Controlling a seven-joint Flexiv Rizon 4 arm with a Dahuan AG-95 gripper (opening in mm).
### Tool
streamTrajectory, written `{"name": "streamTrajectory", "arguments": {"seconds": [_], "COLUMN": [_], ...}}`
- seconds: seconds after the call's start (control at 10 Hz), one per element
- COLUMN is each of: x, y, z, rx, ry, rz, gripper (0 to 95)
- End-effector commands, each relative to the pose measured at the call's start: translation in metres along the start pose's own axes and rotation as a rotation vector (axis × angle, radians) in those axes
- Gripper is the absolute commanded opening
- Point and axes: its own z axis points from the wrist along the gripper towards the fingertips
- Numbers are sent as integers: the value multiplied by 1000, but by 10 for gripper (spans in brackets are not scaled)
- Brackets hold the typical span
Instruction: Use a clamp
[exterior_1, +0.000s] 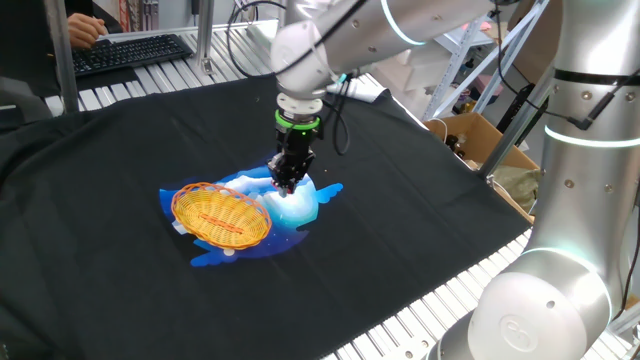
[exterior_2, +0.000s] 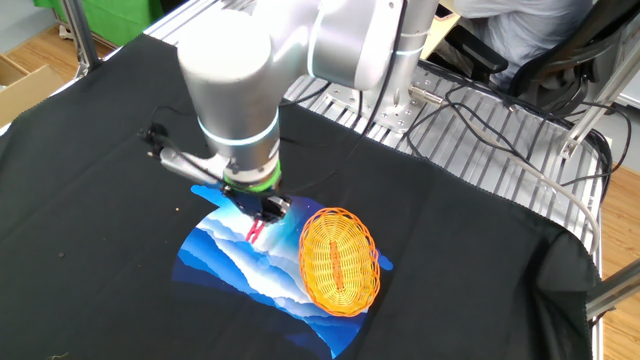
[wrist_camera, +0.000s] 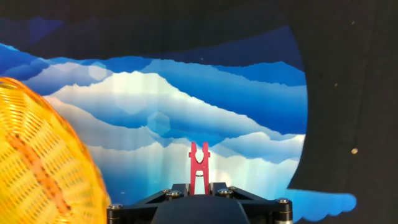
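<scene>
My gripper (wrist_camera: 199, 186) is shut on the clamp (wrist_camera: 199, 167), a small pink-red clip that sticks out past the fingers with its jaws pointing down at the blue and white cloth (wrist_camera: 174, 106). In one fixed view the gripper (exterior_1: 288, 180) hangs over the cloth (exterior_1: 300, 205), just right of the orange woven basket (exterior_1: 220, 214). In the other fixed view the clamp (exterior_2: 254, 230) shows below the gripper (exterior_2: 260, 212), left of the basket (exterior_2: 340, 262). The clamp is above the cloth; I cannot tell whether it touches it.
The cloth lies on a black table cover (exterior_1: 400, 200). The basket edge fills the left of the hand view (wrist_camera: 43, 155). A keyboard (exterior_1: 130, 52) and a person's arm are at the back left. A cardboard box (exterior_1: 480, 140) stands off the table's right side.
</scene>
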Motion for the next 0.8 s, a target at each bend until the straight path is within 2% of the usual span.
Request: {"name": "streamTrajectory", "arguments": {"seconds": [0.1, 0.3, 0.6, 0.8], "x": [4, 8, 16, 22], "y": [13, 24, 35, 40], "z": [-7, -11, -18, -24], "rx": [-9, -9, -20, -75], "ry": [63, 97, 123, 152], "rz": [32, 52, 77, 115], "gripper": [0, 0, 0, 0]}}
